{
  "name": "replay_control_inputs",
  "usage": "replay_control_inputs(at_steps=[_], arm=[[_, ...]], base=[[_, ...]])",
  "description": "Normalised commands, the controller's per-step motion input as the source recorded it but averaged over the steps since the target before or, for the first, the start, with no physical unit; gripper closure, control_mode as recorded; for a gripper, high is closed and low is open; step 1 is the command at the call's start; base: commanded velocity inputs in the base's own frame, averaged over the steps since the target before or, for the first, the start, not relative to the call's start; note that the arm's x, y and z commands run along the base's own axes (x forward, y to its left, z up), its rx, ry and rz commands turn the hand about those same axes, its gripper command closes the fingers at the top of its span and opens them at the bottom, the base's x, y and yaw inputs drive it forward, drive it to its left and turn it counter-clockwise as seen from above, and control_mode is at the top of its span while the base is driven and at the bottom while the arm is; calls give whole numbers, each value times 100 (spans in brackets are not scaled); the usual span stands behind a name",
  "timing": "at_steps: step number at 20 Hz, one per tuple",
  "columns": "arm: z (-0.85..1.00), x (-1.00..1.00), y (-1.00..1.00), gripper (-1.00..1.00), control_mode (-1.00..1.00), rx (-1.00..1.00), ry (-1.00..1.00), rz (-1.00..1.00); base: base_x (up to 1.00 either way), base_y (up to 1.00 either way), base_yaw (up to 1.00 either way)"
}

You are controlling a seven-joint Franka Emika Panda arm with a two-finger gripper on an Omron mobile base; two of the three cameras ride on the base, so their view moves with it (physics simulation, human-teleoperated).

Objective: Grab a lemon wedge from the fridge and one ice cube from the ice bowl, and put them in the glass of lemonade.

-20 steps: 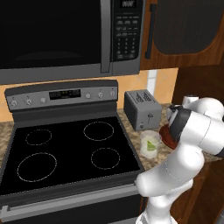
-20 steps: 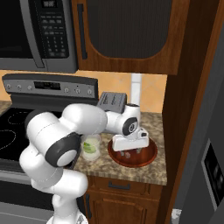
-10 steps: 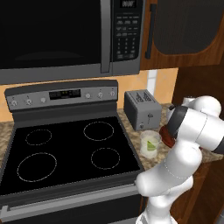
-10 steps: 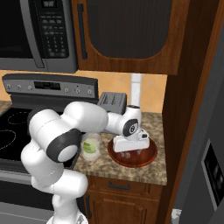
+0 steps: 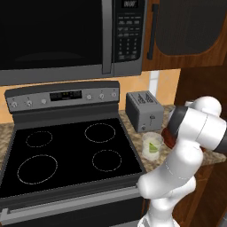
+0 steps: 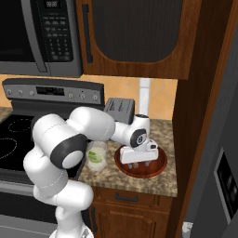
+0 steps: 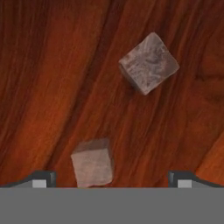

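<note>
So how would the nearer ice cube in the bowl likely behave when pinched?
The nearer ice cube looks blocky and flat-faced, so probably stiff and unlikely to roll. The ice bowl is glossy, so it may slide away. The open gripper straddles it off-centre, risking a nudge.

1. Even, soft rendered light in both base views; no single lamp direction stands out.
2. The microwave door and stovetop read flat black, without glare.
3. The hand view is soft and pixelated; two ice cubes cast faint shadows.
</note>
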Motion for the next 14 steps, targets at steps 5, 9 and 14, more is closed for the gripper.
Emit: replay_control_inputs(at_steps=[5,9,14], arm=[[-2,12,8,-100,-100,0,0,0],[-5,6,1,-100,-100,0,0,0],[-19,0,0,100,-100,0,0,0]], base=[[0,0,0],[0,0,0],[0,0,0]])
